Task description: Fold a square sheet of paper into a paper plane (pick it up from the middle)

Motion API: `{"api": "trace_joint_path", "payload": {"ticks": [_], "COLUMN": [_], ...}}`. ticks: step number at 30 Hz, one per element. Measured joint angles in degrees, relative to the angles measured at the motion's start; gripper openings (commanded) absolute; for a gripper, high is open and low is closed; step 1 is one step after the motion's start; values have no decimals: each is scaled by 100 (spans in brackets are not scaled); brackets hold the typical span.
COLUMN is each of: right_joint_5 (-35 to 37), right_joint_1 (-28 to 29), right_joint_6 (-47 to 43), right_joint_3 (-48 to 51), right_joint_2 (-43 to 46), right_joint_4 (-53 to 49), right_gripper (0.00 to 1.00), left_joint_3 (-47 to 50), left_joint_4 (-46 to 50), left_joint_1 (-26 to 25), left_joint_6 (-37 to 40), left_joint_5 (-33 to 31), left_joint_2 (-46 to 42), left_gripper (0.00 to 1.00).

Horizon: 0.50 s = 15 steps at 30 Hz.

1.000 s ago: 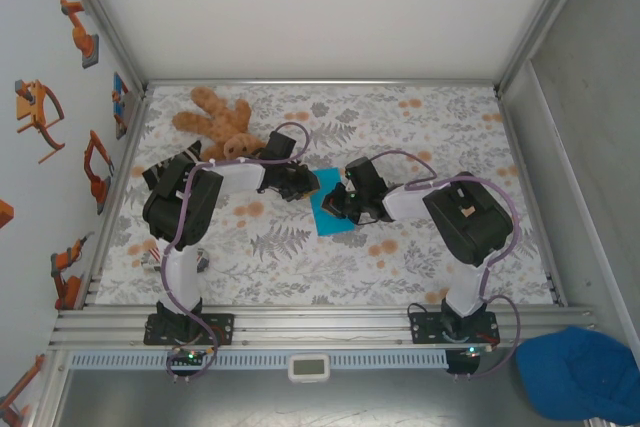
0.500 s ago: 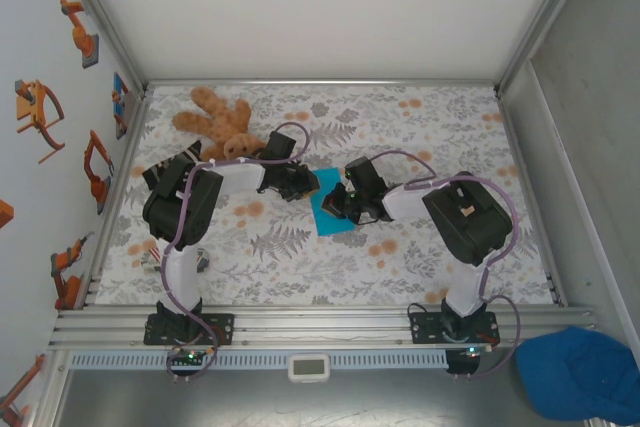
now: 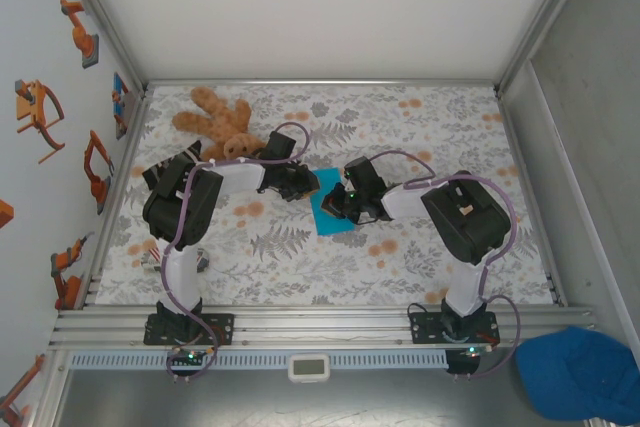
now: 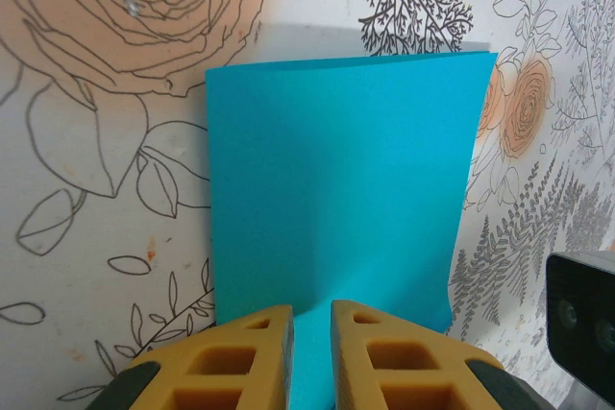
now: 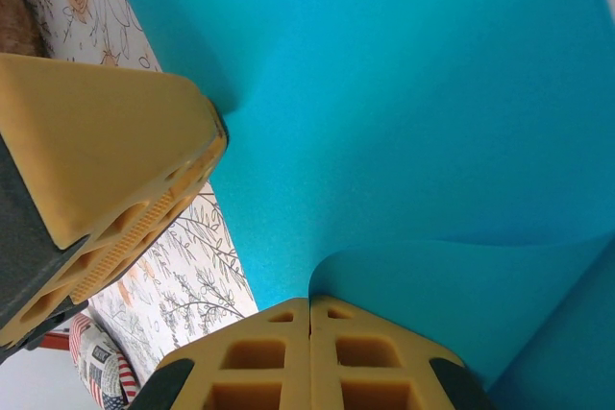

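Cyan paper (image 4: 336, 180): right jaws, pressed together, pinch its curled edge (image 5: 461, 276); left jaws, barely spread, pin it down. I'd draw it over squarely.

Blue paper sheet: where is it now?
Top view: the square sheet of paper lies mid-table, between the left gripper and right gripper, with the teddy bear farther back-left.

Bright, even lt; pics sharp (soft shadows).

Left hand (image 3: 303, 185), right hand (image 3: 338, 205), on cyan paper (image 3: 325, 220)
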<state>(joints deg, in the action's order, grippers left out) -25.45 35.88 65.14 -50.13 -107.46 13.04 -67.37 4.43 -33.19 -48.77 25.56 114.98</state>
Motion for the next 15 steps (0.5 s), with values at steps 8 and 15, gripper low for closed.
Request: {"api": "trace_joint_path", "payload": {"ticks": [8,15], "right_joint_5": [2,-46], "right_joint_1": [0,7], "right_joint_6": [-24,-42], "right_joint_3": [-42,-142], "right_joint_2": [0,0], "right_joint_4": [-94,-111], "right_gripper": [11,32], "left_joint_3": [-153,-144], "left_joint_4": [396,660], "left_joint_1": [142,632], "left_joint_6": [120,151], "left_joint_5": [-90,-428], "left_joint_2": [-101,-859], "left_gripper": [27,31]}}
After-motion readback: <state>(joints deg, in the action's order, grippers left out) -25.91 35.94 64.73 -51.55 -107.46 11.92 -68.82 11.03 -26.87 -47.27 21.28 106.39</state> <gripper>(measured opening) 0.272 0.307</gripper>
